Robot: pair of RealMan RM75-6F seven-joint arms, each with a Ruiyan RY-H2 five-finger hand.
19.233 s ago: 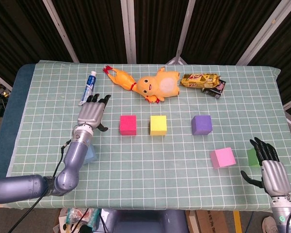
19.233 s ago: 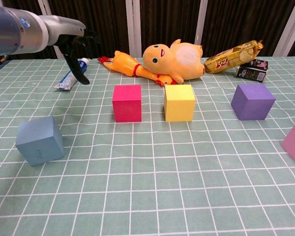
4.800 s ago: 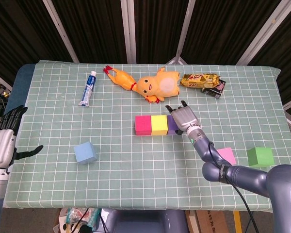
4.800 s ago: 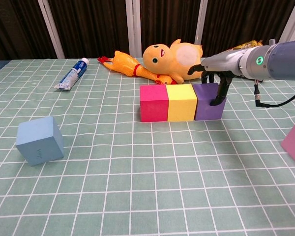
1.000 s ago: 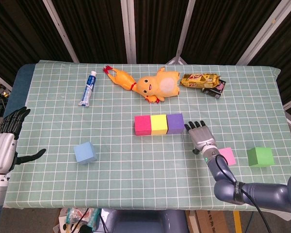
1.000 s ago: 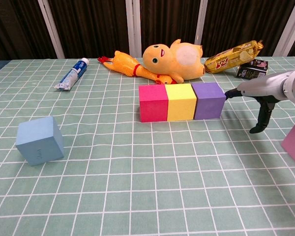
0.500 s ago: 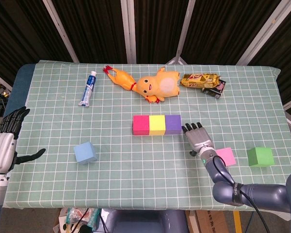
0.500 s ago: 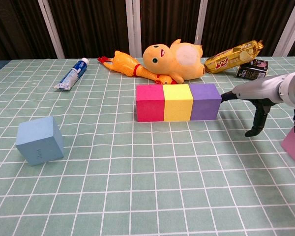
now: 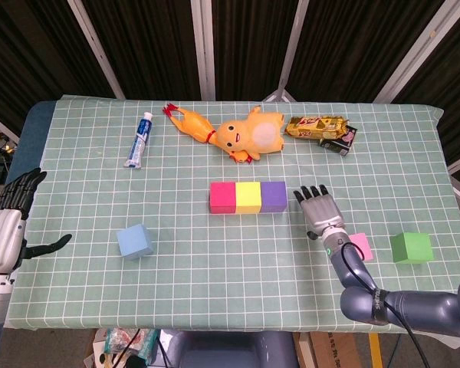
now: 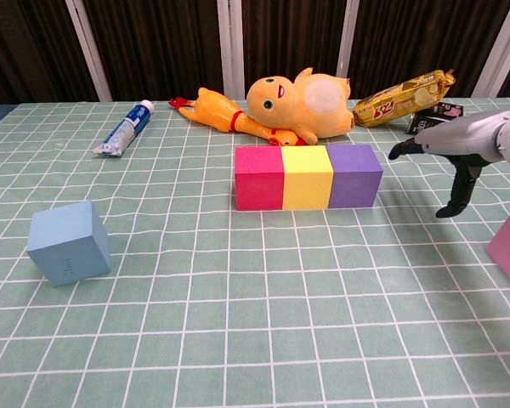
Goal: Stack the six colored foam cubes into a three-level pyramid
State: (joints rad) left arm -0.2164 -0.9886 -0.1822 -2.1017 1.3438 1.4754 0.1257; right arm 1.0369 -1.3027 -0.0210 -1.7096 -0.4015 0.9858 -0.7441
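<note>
Base row in place: red cube [image 9: 223, 197], yellow cube [image 9: 249, 197] and purple cube [image 9: 274, 196] sit side by side, faces touching, mid-table. Three cubes remain loose: blue cube [image 9: 134, 241] well to the left, pink cube [image 9: 359, 246] and green cube [image 9: 412, 247] to the right.

Right hand [image 9: 320, 211] hovers just right of the purple cube, apart from it, fingers spread, holding nothing. Left hand [image 9: 5, 226] hangs off the table's left edge, also spread and empty.

Judged step: fetch a second-level cube; the pink one lies nearest the right hand. Recommended: grip it on opposite flat faces, lift clear, lower it squarely over the seam between two base cubes, and release without sideways drag. Foam is light; a nudge could break the row's alignment.
</note>
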